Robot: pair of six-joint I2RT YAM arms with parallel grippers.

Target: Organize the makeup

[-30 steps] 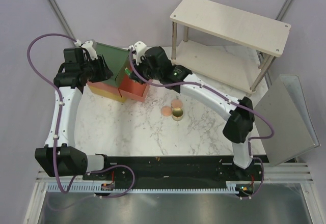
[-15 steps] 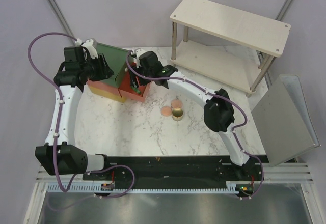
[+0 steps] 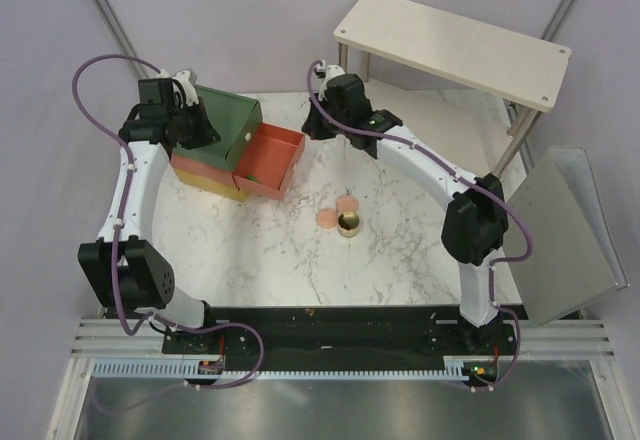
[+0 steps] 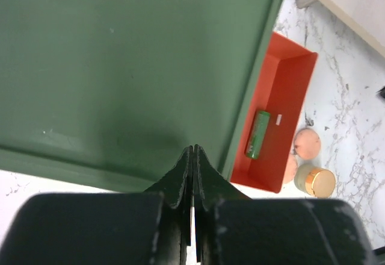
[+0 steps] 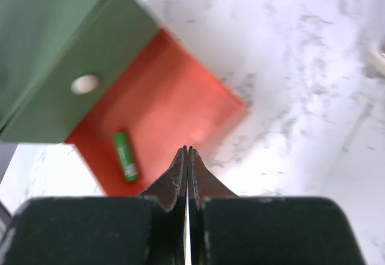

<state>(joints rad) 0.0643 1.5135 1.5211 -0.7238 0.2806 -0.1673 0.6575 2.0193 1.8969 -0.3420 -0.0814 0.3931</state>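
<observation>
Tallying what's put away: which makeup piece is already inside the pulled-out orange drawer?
The green tube, lying on the floor of the orange drawer; the gold pot and both pink discs sit outside on the table.

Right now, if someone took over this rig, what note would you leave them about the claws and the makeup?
Left claw: shut, empty, over the green box top.
Right claw: shut, empty, off to the side of the open orange drawer.
Done: one green makeup item lies in that drawer.
Left: two pink discs and the gold pot sit on the marble table; likely the drawer gets pushed shut next. No other makeup in view.
</observation>
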